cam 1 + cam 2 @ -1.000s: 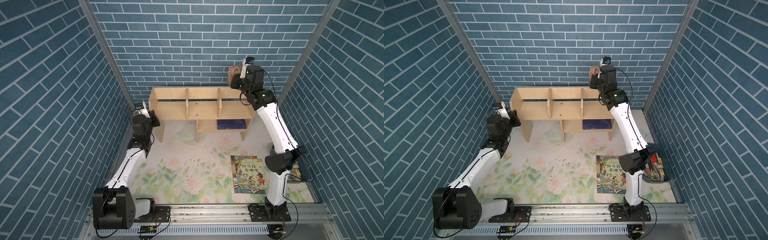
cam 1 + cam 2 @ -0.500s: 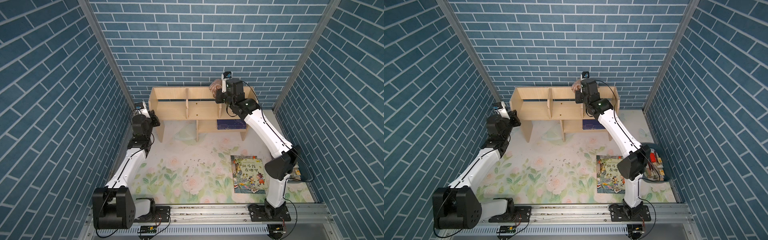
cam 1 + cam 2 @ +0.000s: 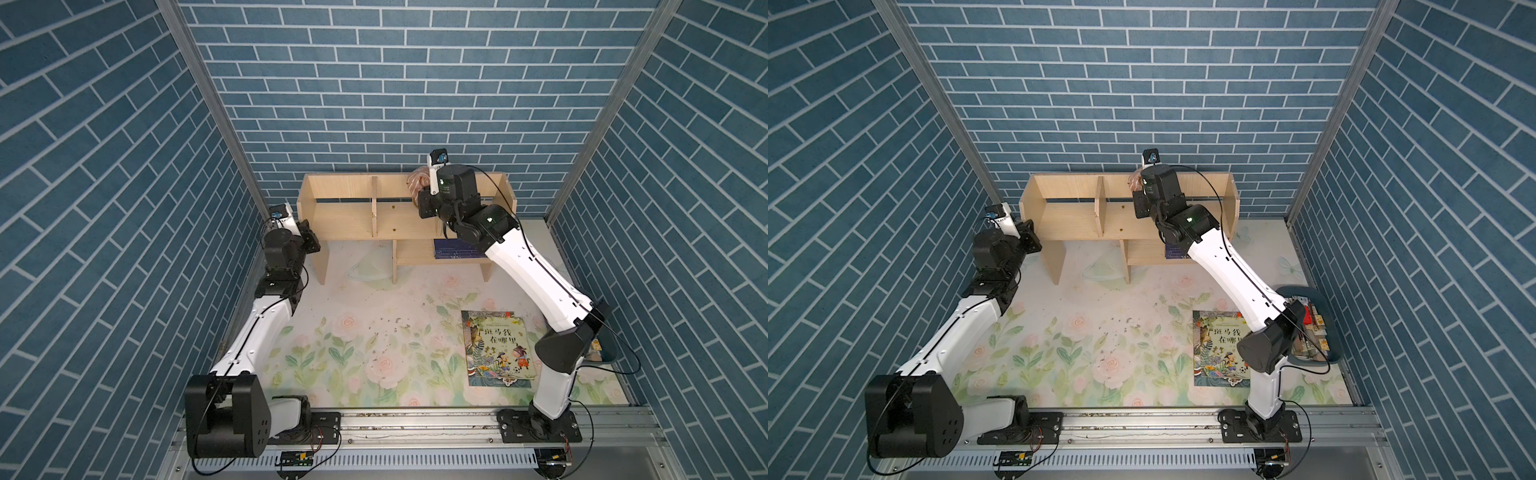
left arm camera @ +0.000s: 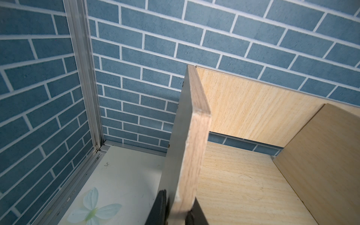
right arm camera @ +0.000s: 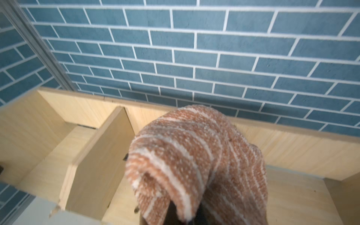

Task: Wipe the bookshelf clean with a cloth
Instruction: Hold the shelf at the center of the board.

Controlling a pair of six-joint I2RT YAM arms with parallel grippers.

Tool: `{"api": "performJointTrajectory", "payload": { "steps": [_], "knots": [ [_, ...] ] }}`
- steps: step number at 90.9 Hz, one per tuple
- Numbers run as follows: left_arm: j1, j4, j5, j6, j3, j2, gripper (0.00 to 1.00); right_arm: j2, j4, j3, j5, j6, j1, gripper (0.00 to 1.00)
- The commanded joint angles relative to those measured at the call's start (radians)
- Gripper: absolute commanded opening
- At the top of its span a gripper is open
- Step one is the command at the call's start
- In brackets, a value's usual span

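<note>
Pinching the cloth [image 5: 194, 155] above the bookshelf [image 3: 345, 216] at the bench's [image 3: 374, 332] far edge, our right tool [image 5: 186, 216] may catch a divider [image 3: 374, 208]; if our left tool [image 4: 178, 211], clamped on the side panel [image 4: 192, 136], slips, we shift it.

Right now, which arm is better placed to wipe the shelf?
The right: the right gripper holds the cloth over the shelf, while the left gripper is clamped on its side panel, probably steadying it.
</note>
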Motion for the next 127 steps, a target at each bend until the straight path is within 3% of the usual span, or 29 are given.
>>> {"api": "performJointTrajectory", "payload": {
  "steps": [1,13,34,60,77,102,127],
  "knots": [
    [-0.055,-0.054,0.14,-0.059,0.003,0.019,0.0,0.118,-0.059,0.162,0.05,-0.047,-0.007,0.0],
    [-0.055,-0.054,0.14,-0.06,0.002,0.018,0.0,0.21,-0.042,0.297,0.066,-0.051,-0.012,0.0],
    [-0.055,-0.054,0.14,-0.059,0.003,0.019,0.0,0.182,0.117,0.172,-0.088,-0.024,0.001,0.0],
    [-0.057,-0.054,0.138,-0.059,0.002,0.017,0.0,0.203,0.152,0.161,-0.18,-0.022,0.046,0.0],
    [-0.06,-0.056,0.132,-0.056,0.002,0.015,0.0,0.18,0.143,0.13,-0.096,-0.028,0.046,0.0],
    [-0.061,-0.057,0.133,-0.056,0.003,0.01,0.0,0.036,0.185,-0.047,0.022,-0.044,0.037,0.0],
    [-0.061,-0.059,0.121,-0.055,0.003,0.004,0.0,-0.097,0.223,-0.212,0.058,-0.031,0.018,0.0]
  ]
}}
